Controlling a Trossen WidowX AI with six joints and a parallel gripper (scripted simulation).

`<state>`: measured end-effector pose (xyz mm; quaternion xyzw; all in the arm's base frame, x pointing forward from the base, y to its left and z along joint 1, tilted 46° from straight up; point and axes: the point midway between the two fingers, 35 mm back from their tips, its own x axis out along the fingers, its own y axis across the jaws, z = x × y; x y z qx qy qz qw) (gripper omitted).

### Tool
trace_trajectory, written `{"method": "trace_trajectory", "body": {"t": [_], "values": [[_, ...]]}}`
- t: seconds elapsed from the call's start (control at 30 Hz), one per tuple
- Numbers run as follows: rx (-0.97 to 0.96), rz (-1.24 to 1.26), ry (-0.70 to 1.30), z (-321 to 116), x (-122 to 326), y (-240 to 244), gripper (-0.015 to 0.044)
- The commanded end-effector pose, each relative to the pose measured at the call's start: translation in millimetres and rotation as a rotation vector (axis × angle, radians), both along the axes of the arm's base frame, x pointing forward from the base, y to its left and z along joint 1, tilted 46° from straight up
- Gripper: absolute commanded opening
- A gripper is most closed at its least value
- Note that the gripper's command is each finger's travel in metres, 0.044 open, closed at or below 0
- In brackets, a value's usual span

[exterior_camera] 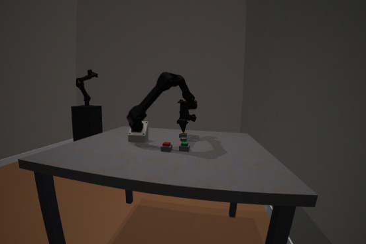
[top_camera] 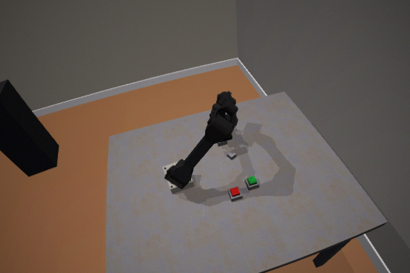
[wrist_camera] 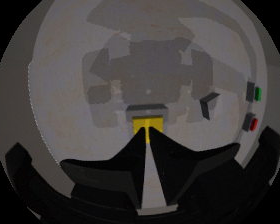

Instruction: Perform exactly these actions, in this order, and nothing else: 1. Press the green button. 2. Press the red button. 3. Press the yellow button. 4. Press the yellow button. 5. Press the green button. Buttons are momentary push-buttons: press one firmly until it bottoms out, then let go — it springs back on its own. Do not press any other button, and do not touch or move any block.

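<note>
My gripper (exterior_camera: 183,131) (wrist_camera: 147,129) is shut and empty, pointing down with its tips at the yellow button (exterior_camera: 183,133) (wrist_camera: 154,122). The tips overlap its cap in the wrist view; whether the cap is pushed down is too small to tell. In the top view the arm hides the yellow cap. The green button (top_camera: 252,180) (exterior_camera: 184,144) (wrist_camera: 259,94) and the red button (top_camera: 235,191) (exterior_camera: 166,144) (wrist_camera: 254,124) stand on grey bases, away from the gripper, with their caps raised.
A small grey angled block (top_camera: 232,156) (exterior_camera: 183,139) (wrist_camera: 207,106) lies between the yellow and green buttons. The arm's pale base (top_camera: 182,188) (exterior_camera: 138,136) stands on the table (top_camera: 154,237) (exterior_camera: 121,166). A dark pedestal (top_camera: 20,137) (exterior_camera: 87,122) with another arm (exterior_camera: 84,89) stands beyond the table.
</note>
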<state>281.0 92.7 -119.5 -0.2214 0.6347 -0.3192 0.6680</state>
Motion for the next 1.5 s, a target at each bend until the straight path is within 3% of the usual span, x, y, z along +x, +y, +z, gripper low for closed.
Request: {"method": "trace_trajectory", "body": {"t": [0.0,0.23,0.37,1.47], "values": [[-0.007,0.005,0.008,-0.2,-1.9,-2.0,0.002],[0.0,0.0,0.001,1.7,-0.1,1.7,0.002],[-0.005,0.005,0.008,23.5,-1.5,22.6,0.002],[-0.007,0.005,0.008,-0.2,-1.9,-2.0,0.002]]}}
